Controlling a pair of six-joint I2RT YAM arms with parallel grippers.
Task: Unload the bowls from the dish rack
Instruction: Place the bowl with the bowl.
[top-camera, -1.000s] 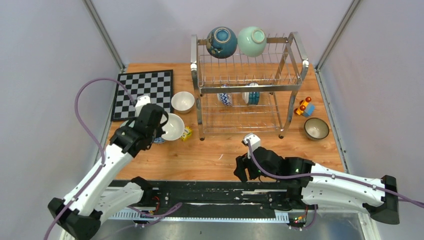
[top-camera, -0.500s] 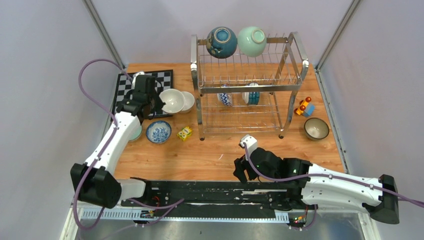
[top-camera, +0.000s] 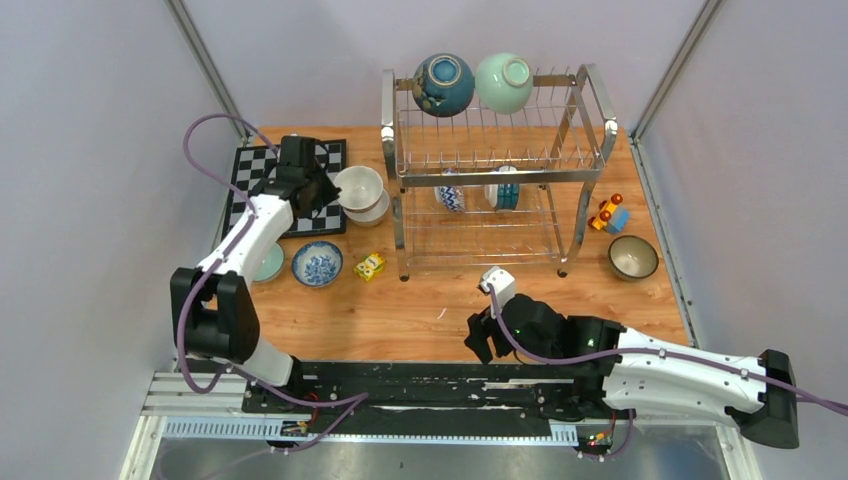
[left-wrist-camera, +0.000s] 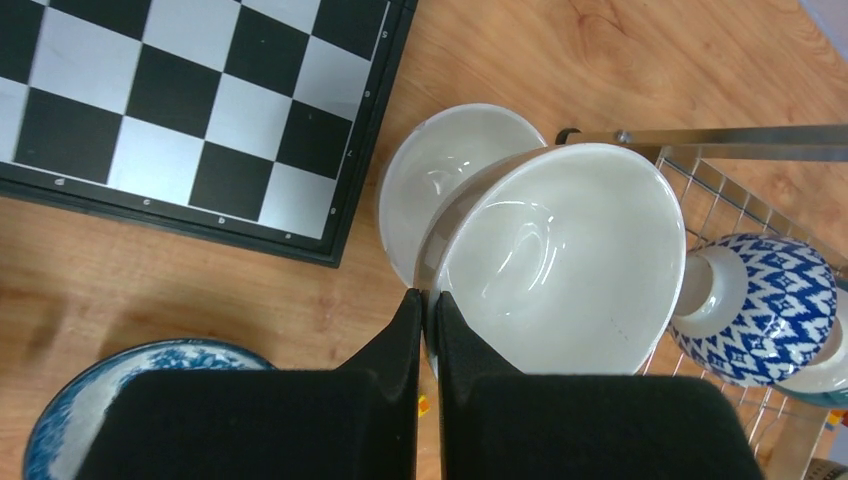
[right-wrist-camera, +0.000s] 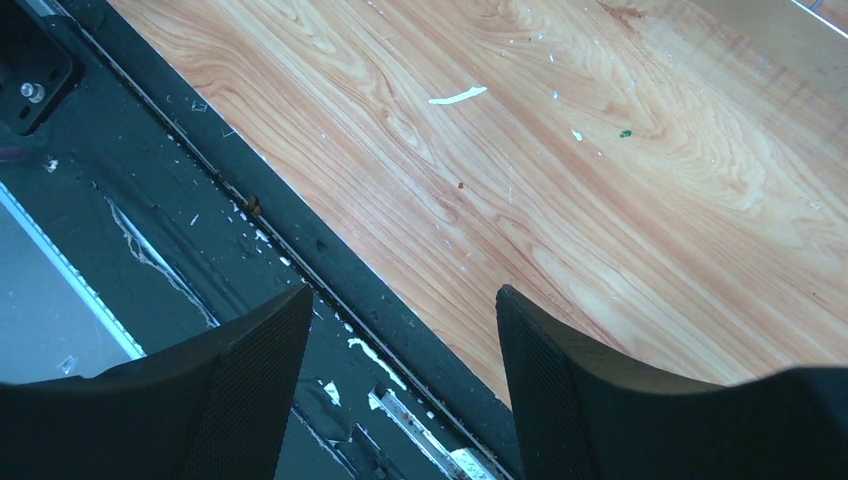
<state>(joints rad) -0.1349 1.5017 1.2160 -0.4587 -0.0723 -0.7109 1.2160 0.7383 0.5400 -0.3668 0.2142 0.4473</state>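
Currently, left gripper (left-wrist-camera: 425, 300) pinches a glossy white bowl (left-wrist-camera: 565, 260) by its rim; likely stiff, slippery, fragile, while right gripper (right-wrist-camera: 405, 320) hangs open, empty.

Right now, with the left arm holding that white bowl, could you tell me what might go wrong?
1. The left pincer grips the white bowl only by its rim, so the bowl might slip or tilt.
2. It is directly over a second white bowl; a hard release could chip both.
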